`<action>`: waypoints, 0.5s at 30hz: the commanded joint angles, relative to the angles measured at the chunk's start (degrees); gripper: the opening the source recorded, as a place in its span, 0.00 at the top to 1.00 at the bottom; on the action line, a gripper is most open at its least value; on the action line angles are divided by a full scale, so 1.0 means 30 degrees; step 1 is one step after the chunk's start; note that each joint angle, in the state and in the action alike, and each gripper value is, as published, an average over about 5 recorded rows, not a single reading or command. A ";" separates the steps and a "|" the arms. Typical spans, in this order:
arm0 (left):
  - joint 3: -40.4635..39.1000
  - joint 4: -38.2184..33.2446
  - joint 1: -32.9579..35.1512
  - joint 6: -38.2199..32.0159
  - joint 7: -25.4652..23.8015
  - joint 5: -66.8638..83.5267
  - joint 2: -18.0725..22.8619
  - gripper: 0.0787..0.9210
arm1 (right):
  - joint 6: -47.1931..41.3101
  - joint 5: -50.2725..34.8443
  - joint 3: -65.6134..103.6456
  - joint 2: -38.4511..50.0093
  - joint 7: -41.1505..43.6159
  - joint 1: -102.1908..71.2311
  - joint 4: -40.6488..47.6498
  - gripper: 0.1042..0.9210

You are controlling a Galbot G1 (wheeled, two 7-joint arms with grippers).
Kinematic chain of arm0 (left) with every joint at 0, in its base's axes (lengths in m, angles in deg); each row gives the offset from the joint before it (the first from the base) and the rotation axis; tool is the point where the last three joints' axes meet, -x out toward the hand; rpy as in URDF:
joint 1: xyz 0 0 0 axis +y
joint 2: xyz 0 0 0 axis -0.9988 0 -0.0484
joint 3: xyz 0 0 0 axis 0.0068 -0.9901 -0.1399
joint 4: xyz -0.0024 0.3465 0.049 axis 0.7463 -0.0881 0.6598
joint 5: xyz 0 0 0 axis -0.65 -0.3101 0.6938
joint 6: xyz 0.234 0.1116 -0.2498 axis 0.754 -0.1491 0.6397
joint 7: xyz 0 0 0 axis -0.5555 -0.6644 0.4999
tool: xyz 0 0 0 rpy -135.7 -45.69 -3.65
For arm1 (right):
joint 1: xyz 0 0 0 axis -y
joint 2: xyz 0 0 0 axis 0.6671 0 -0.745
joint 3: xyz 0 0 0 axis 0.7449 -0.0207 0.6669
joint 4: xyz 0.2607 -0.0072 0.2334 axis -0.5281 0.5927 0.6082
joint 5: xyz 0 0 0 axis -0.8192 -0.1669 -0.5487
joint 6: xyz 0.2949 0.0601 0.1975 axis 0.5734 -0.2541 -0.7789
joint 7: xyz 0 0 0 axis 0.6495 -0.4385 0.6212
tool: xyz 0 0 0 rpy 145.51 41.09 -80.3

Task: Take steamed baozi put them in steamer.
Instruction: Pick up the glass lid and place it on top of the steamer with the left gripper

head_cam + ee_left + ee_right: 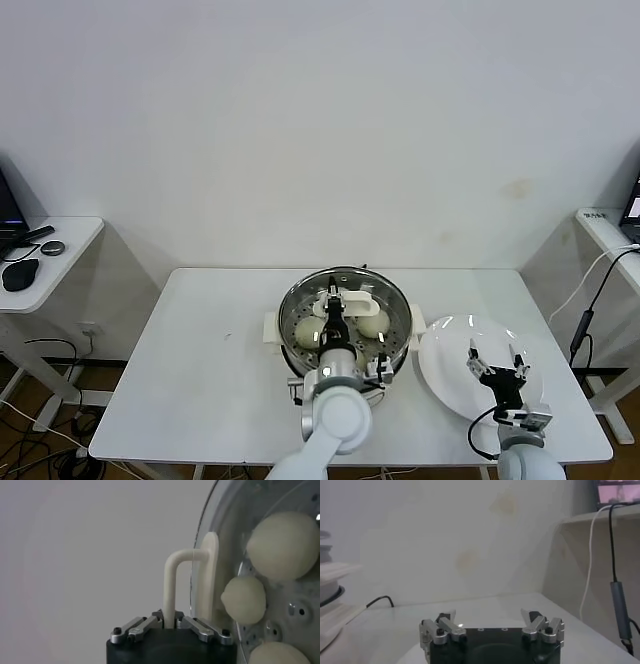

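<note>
Three baozi (310, 331) sit in the steamer (396, 300); left gripper (335, 303) pinches the lid handle (176, 580) (right gripper (497, 358), at three o'clock, gapes empty).

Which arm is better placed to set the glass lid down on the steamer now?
Left. The left gripper is shut on the lid handle, over the steamer with baozi inside. The right gripper hangs open above the white plate.
</note>
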 commanded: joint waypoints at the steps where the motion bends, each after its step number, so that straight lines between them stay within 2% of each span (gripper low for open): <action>1: 0.0069 0.0202 -0.0014 -0.0007 -0.0198 -0.0125 0.0029 0.89 | 0.0003 0.0045 -0.0063 -0.0055 -0.0022 0.0059 0.0016 0.12; 15: 0.0251 0.0240 -0.0055 -0.0014 -0.0429 0.1258 -0.0023 0.89 | 0.0026 0.0057 -0.0055 -0.0063 -0.0021 0.0022 -0.0026 0.12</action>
